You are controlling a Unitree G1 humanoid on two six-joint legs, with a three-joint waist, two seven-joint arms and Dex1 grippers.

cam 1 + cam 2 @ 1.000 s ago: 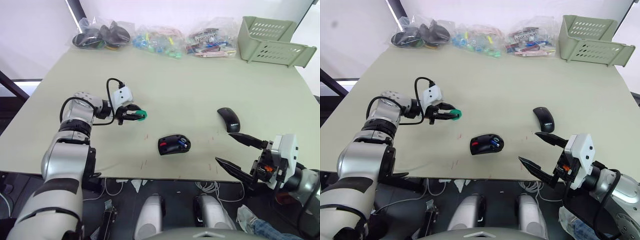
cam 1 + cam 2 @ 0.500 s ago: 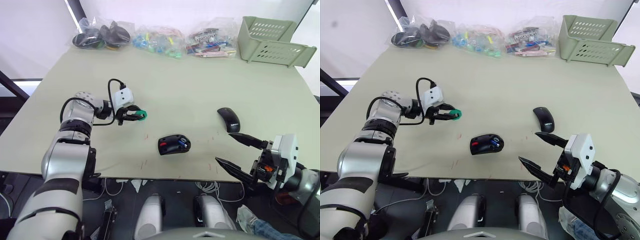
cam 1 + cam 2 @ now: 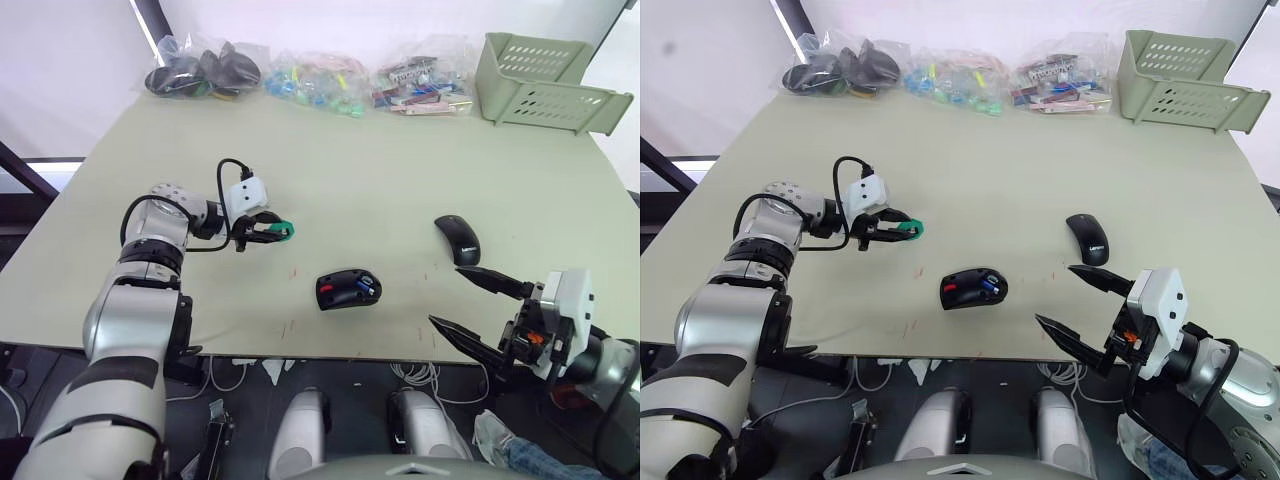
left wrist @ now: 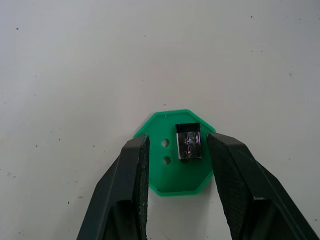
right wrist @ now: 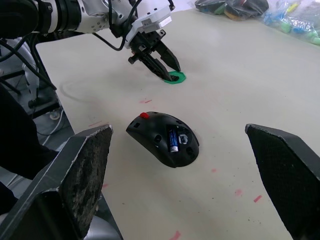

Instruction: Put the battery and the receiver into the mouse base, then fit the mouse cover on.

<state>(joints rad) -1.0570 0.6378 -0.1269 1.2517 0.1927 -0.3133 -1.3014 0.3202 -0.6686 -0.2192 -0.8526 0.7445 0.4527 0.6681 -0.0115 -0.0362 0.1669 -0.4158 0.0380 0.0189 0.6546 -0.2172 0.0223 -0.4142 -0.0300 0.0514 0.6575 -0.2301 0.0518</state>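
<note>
Overhead, the mouse base [image 3: 348, 289] lies mid-table; the mouse cover [image 3: 457, 240] sits toward its two o'clock, and the left gripper [image 3: 270, 231] hovers toward its ten o'clock. Next, the left wrist view shows spread fingers [image 4: 131, 170] flanking a green disc [image 4: 167, 172] bearing the receiver [image 4: 189, 142]. Lastly, the right wrist view shows the right gripper [image 5: 187, 172] wide apart, with the battery [image 5: 172, 141] seated inside the base.

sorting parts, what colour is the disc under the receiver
Green disc; the left wrist view shows it best.
</note>
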